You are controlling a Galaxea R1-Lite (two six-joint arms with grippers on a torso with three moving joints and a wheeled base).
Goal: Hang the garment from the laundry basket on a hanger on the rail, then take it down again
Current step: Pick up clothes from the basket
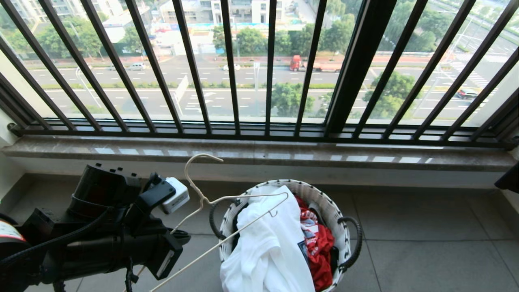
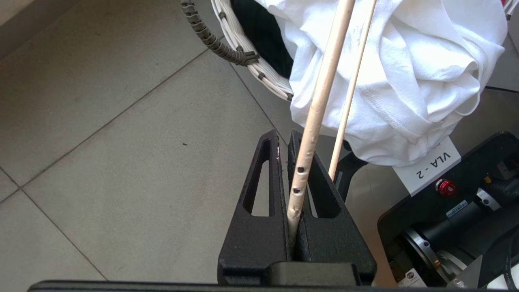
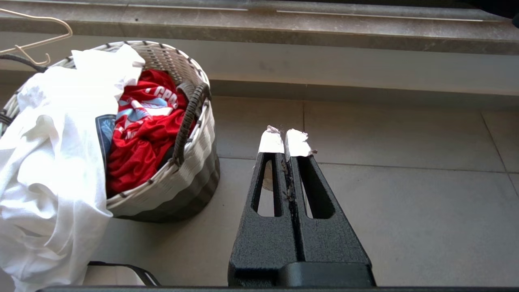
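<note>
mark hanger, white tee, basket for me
hanger (image 1: 250, 196): head view, top wire of the triangle.
white T-shirt (image 1: 265, 239): head view, bunched body fabric.
laundry basket (image 3: 184, 170): right wrist view, woven outer wall.

Garment (image 1: 267, 243) in laundry basket (image 1: 324, 198), hanger (image 1: 227, 219) over it

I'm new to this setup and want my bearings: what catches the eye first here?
The white T-shirt spills over the rim of the laundry basket on the floor below the barred window, with a red garment beside it. To its left, the left tool is shut on a thin cream hanger reaching across the shirt.
</note>
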